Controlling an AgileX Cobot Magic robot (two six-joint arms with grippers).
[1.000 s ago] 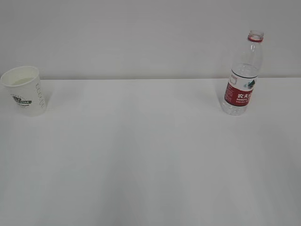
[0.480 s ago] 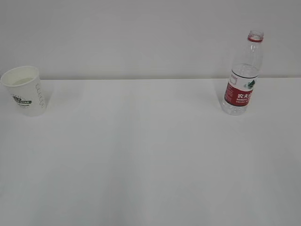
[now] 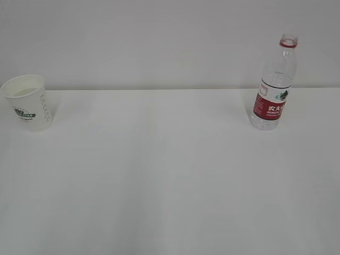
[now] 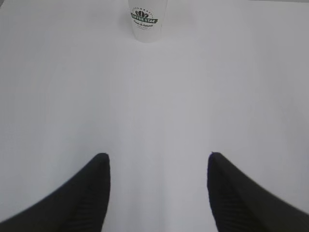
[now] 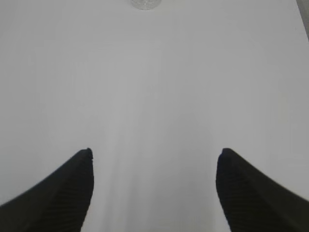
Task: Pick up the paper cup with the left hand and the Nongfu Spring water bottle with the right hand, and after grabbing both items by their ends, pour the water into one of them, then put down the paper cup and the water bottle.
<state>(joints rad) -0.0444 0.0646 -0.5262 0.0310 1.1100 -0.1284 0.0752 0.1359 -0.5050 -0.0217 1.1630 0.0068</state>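
Note:
The white paper cup (image 3: 27,102) stands upright at the table's far left, its dark green logo facing me. In the left wrist view the paper cup (image 4: 146,21) is far ahead at the top edge, and my left gripper (image 4: 158,157) is open with only bare table between its black fingers. The Nongfu Spring water bottle (image 3: 273,85) stands upright at the far right, uncapped, with a red label and clear water low in it. Only the bottle's base (image 5: 145,4) shows in the right wrist view, well ahead of my open, empty right gripper (image 5: 155,152). Neither arm appears in the exterior view.
A plain white table (image 3: 170,175) runs from the front to a light grey wall (image 3: 159,37) behind the cup and bottle. The table's right edge (image 5: 303,19) shows as a dark strip in the right wrist view.
The cup's logo has not turned in the exterior view. The bottle has not moved.

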